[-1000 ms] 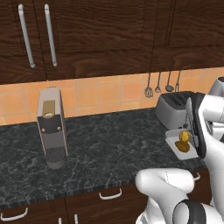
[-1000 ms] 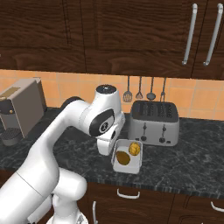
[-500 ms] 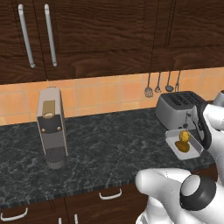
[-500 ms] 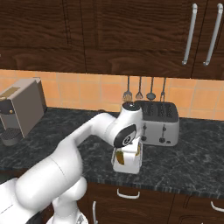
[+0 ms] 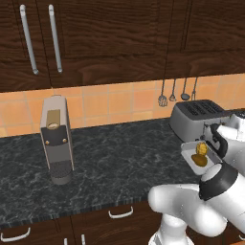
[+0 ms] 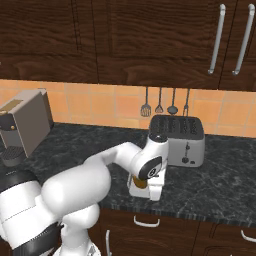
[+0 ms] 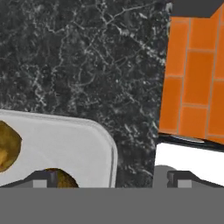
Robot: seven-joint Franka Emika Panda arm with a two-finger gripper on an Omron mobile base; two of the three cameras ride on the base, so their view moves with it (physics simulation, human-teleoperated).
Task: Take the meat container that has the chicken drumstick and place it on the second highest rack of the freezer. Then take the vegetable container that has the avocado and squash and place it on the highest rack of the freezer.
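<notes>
On counter, one tray, two vegetables

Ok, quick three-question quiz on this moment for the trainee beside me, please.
1. True or false: the gripper is shut on the tray.
2. What stands right behind the tray on the counter? A coffee machine; B toaster; C kettle.
3. How many vegetables lie in the tray, and which?

Key:
1. False: the jaws are open, with one fingertip over the tray and the other outside it.
2. B.
3. Two: the avocado and the squash.
</notes>
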